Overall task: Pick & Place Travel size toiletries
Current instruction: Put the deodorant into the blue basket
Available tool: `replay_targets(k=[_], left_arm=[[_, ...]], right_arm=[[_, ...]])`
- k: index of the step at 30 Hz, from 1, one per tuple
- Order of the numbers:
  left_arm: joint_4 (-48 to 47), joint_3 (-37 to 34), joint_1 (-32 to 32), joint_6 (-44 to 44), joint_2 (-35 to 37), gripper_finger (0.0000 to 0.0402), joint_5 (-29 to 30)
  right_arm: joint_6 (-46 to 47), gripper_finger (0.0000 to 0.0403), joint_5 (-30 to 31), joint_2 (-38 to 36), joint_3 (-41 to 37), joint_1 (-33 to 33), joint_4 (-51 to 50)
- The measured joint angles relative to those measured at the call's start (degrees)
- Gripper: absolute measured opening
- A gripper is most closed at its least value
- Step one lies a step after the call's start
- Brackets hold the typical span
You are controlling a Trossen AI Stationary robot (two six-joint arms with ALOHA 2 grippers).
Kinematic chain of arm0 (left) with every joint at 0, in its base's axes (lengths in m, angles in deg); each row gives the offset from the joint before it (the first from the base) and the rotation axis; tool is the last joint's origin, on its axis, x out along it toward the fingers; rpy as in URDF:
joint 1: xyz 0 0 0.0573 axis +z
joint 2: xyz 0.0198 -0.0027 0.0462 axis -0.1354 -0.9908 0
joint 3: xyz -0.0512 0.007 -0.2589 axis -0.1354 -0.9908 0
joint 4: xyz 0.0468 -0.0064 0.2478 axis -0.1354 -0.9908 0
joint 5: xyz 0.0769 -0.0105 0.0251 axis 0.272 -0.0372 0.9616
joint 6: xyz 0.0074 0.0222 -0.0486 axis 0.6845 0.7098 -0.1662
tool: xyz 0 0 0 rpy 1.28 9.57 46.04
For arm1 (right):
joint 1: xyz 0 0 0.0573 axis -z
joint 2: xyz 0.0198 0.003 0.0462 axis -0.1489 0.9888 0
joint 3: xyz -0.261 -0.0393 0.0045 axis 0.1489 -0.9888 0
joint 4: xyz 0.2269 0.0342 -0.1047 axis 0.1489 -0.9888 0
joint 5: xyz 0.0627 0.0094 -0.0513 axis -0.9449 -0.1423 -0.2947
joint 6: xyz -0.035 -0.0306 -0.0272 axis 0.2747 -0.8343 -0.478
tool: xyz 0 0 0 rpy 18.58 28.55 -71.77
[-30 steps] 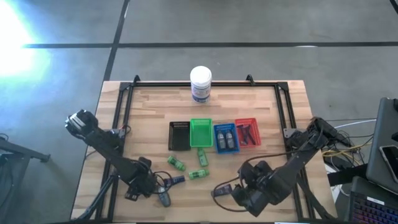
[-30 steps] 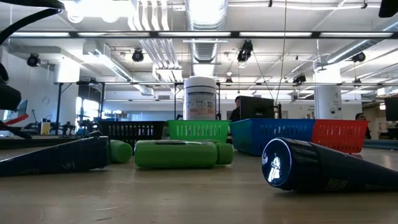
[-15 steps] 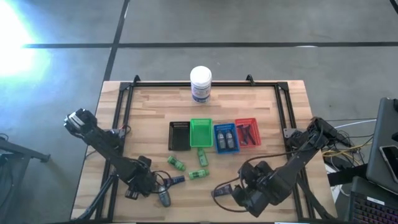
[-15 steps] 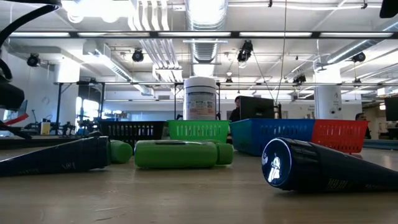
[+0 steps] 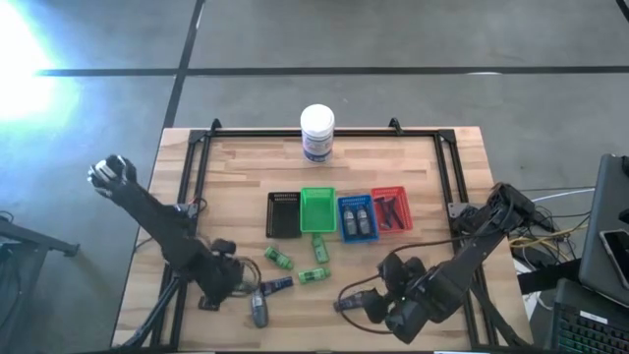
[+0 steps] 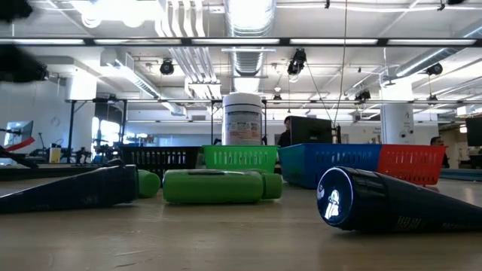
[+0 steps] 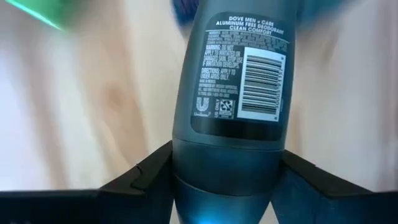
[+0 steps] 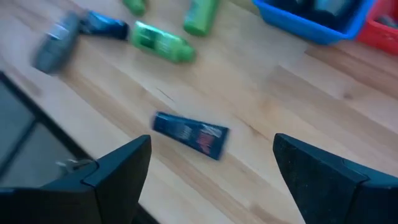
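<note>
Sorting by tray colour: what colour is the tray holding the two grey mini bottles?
Blue: the blue tray, between the green and red ones. Best seen in the high view.

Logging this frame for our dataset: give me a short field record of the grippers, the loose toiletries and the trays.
left gripper: low at the table's front left, fingers either side of a grey deodorant bottle
right gripper: open, above a navy tube
loose green bottles: three, in front of the trays
blue tray: holds two grey bottles
red tray: holds dark sticks
white jar: at the far edge
</note>
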Motion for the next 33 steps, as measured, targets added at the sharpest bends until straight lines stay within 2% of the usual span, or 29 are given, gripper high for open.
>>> replay_targets(k=[5, 9, 16, 22, 28, 33], left_arm=[[1.25, 2.86, 1.87, -1.76, 6.71, 0.0208, 15.67], [3.63, 7.87, 5.8, 5.69, 6.0, 0.0208, 22.22], [4.14, 18.85, 13.33, 22.36, -2.58, 0.0208, 25.08], [7.91, 27.2, 17.28, 29.83, -9.99, 0.0208, 25.8], [7.61, 32.65, 18.0, 33.95, -15.12, 0.0208, 25.38], [9.26, 34.2, 18.63, 34.39, -17.01, 0.0208, 25.7]], right_arm=[[-2.02, 0.0338, 6.04, -1.88, 0.0, 2.56, 7.1], [-8.74, 0.0345, 6.09, -3.13, 0.0, 7.02, 15.85], [-17.43, 0.0354, 4.62, -4.93, 0.0, 12.8, 26.87], [-18.95, 0.0344, 4.61, -5.37, 0.02, 14.04, 30.38], [-18.43, 0.0336, 5.16, -5.12, 0.02, 13.99, 31.31], [-18.21, 0.0331, 5.35, -5.0, 0.02, 13.97, 32.11]])
